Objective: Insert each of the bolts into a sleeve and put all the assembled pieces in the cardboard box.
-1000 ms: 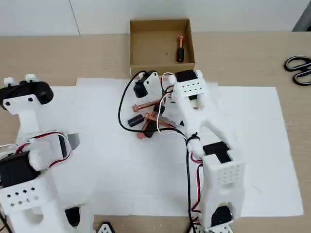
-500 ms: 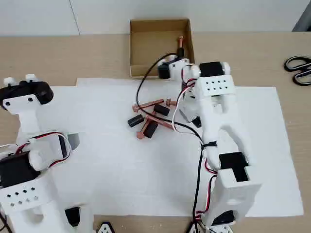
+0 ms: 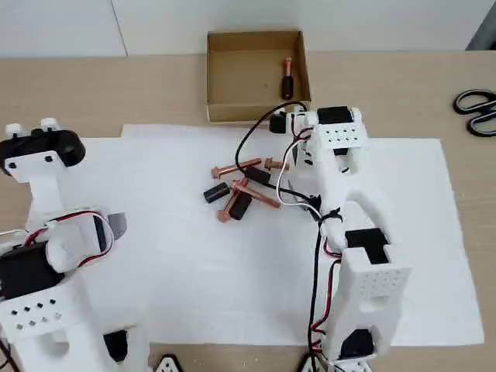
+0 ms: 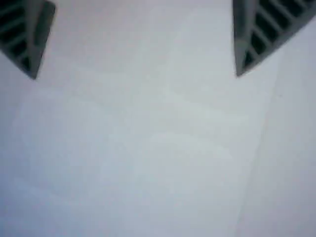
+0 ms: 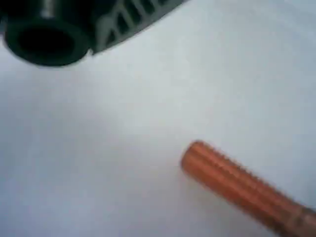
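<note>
pulling back from the cardboard box (image 3: pixel 218 77), right claw (image 3: pixel 291 128) grips a sleeve (image 5: pixel 44 34); left claw (image 4: pixel 136 54) gapes.

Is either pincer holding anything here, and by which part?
The right pincer seems to grip a black sleeve by its side wall; the left pincer is open and holds nothing.

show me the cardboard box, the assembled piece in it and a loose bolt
cardboard box (image 3: pixel 244 77), high view, bare patch of floor
assembled piece (image 3: pixel 287 81), high view, dark sleeve end
loose bolt (image 5: pixel 237 185), right wrist view, threaded shaft
</note>
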`<state>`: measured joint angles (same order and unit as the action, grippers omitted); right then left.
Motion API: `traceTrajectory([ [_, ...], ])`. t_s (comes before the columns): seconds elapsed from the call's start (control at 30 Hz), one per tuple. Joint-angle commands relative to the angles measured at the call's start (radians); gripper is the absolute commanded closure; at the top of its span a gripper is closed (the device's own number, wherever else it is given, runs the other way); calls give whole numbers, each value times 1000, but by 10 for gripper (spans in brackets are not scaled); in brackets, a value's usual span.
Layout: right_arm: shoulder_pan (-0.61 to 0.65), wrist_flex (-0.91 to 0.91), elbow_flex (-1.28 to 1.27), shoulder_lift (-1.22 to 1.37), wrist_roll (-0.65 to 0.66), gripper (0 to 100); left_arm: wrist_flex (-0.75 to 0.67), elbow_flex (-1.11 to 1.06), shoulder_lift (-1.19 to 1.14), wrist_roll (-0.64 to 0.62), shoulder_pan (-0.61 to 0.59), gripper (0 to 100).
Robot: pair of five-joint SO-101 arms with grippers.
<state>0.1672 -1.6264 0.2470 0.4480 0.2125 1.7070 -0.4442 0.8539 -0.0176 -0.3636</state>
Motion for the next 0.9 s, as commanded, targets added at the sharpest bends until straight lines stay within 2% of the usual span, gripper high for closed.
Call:
traceTrajectory([
  [0.0, -10, 5, 6, 1, -9, 862, -20, 5, 11, -9, 5, 756],
  [0.33, -10, 5, 6, 45, -8, 859, -20, 5, 11, -9, 5, 756],
  [0.87, -12, 116, 6, 157, -2, 861, -20, 5, 11, -9, 5, 756],
])
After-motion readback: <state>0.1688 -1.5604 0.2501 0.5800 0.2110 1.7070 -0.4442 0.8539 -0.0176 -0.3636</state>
